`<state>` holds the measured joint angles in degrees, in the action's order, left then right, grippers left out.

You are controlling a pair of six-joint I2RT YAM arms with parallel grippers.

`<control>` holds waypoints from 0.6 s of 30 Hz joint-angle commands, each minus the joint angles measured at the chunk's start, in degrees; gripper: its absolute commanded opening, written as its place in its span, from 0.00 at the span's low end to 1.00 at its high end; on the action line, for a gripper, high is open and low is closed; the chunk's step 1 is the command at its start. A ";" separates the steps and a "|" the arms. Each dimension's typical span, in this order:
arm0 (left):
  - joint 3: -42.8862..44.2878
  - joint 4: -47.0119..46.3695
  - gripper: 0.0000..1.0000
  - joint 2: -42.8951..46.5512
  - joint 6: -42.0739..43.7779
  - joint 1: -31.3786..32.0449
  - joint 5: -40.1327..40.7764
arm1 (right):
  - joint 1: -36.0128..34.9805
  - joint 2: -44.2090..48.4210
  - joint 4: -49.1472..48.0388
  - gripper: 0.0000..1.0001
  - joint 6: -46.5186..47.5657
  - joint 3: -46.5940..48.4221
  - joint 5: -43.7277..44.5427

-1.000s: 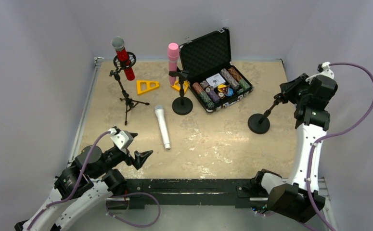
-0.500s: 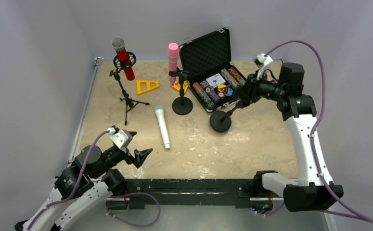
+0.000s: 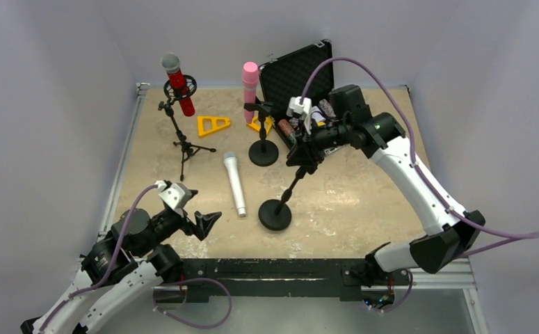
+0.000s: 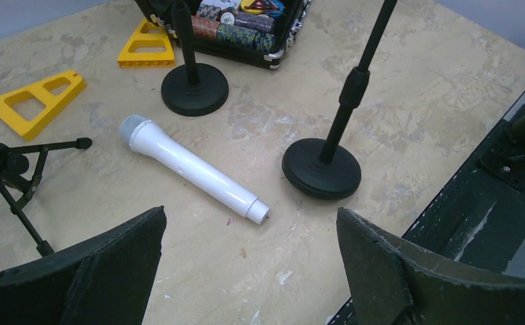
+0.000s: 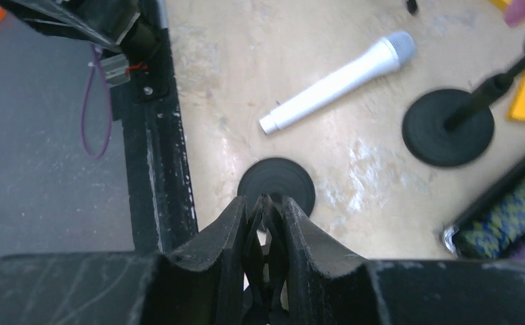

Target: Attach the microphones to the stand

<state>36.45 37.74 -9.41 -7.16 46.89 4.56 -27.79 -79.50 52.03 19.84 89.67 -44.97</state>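
Right jaws tight around stand (image 3: 275, 216)

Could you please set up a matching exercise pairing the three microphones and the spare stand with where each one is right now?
Things:
1. red microphone
2. pink microphone
3. white microphone
4. bare stand

Places:
A. lying flat on the table
B. gripped near its top by the right claw
C. in the tripod stand
D. in the round-base stand beside the case

Pairs: 1-C, 2-D, 3-A, 4-B
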 commanded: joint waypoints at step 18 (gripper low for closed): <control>-2.62 -6.83 0.99 -13.79 -29.81 -0.38 5.95 | -10.51 -0.90 14.65 0.91 13.54 12.11 -8.27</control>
<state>33.95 33.80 -19.33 -28.05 46.87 6.96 -38.48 -83.59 62.72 29.98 96.33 -50.17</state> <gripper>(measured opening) 0.993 0.890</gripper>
